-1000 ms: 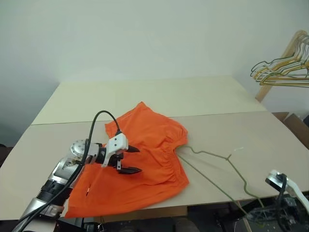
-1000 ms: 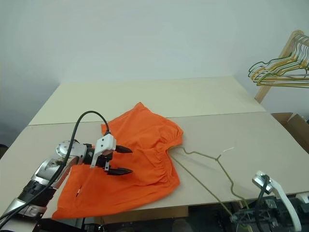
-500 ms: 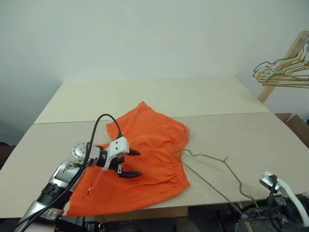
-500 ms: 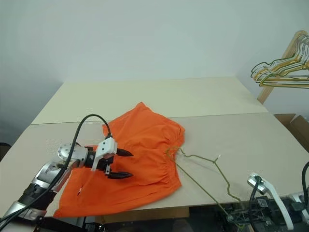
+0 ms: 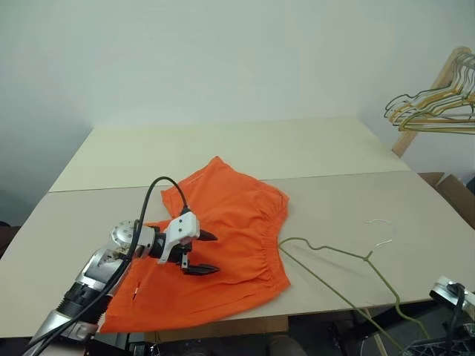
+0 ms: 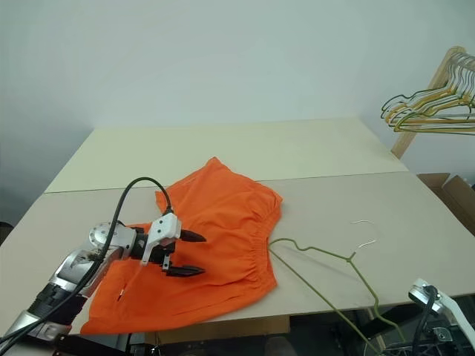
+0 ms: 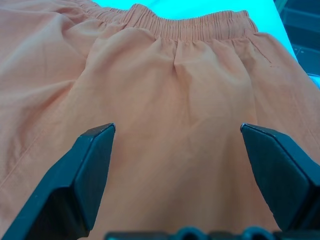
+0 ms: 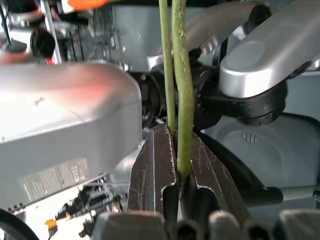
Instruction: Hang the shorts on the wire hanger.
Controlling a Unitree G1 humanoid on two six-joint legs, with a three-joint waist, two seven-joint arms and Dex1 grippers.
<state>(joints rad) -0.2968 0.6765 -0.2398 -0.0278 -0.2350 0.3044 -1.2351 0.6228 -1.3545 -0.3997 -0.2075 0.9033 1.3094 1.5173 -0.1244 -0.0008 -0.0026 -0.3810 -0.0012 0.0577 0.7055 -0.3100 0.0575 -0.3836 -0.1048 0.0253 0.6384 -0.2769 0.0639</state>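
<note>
- On the near half of the table (image 5: 415, 200), the wire hanger (image 5: 338, 252) is getting dragged away from the shorts (image 5: 223, 245). A second ago its looped end was touching the waistband, and now it's sitting right at its edge, and the hook (image 5: 380, 225) is lying further toward the robot's right.
- The right gripper (image 8: 177, 170) is doing the pulling: in its wrist view the two black fingers are pinching shut on the hanger's thin green wire, down past the front edge of the table.
- The shorts are staying put, lying flat and a bit rumpled, gathered waistband facing the hanger and one leg hanging toward the front edge.
- The left gripper (image 5: 199, 253) is hovering over the middle of the shorts, fingers spread wide, nothing in them. It has moved slightly toward the front edge since a second ago.
- My guess is this is repositioning, not progress: no part of the hanger is inside the shorts yet, so the hanging itself is still all to do.
- As for the surface, it's a pale beige table made of two panels with a seam running across.
- Off to the right, a wooden rack (image 5: 445, 81) is holding a bunch of pale wire hangers (image 5: 430, 111), with a plain light wall behind.
</note>
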